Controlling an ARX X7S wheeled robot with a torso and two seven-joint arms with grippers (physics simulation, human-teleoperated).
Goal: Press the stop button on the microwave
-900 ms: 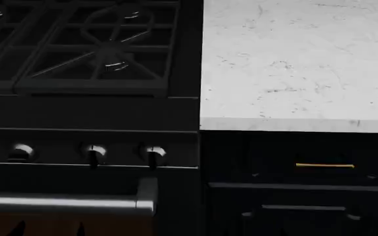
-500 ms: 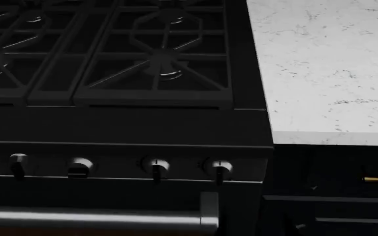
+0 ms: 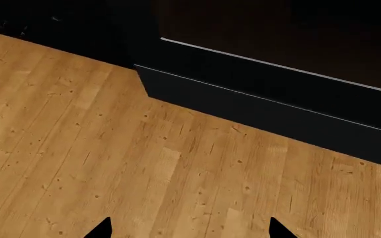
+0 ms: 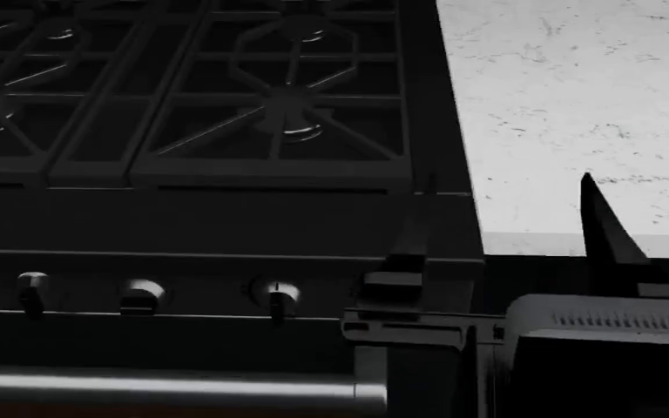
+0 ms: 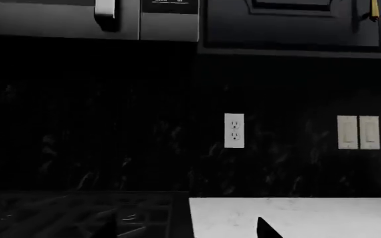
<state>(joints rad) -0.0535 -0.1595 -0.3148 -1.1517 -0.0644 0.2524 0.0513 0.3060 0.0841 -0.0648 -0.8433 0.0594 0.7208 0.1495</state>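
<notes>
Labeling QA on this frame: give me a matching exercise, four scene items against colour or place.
Items:
1. worktop
2. wall socket
3. floor
4. right tool

Descriptions:
A. wooden planks
B. white, on the dark backsplash
C. pale speckled stone, right of the stove
D. raised in front of the stove's right edge

Pairs: 1-C, 2-B, 3-A, 4-D

The pictures are dim but sharp, with no blur. The black iron stove top (image 4: pixel 195 96) is almost lost in the dark. The white speckled stone bench (image 4: pixel 567 104) and the light brown wood floor (image 3: pixel 111 163) look bright.
</notes>
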